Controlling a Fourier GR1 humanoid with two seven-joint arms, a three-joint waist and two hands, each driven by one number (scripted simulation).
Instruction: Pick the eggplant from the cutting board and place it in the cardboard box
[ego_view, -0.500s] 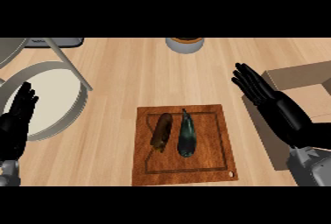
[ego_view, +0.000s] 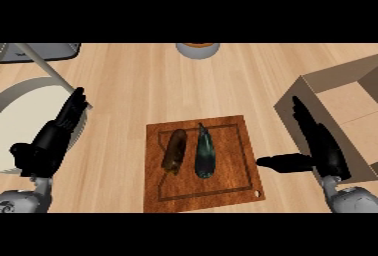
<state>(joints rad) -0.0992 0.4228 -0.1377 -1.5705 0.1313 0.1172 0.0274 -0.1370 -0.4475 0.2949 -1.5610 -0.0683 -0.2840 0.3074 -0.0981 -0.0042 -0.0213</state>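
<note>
My right hand (ego_view: 319, 142) is open, fingers straight, between the cutting board (ego_view: 238, 172) and the cardboard box (ego_view: 328, 84). The eggplant (ego_view: 204, 152) lies on the board, untouched. My left hand (ego_view: 53, 140) rests open at the left.

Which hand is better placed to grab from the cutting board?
Probably right: the right hand is beside the cutting board, next to the cardboard box; the left hand hangs farther off.
</note>
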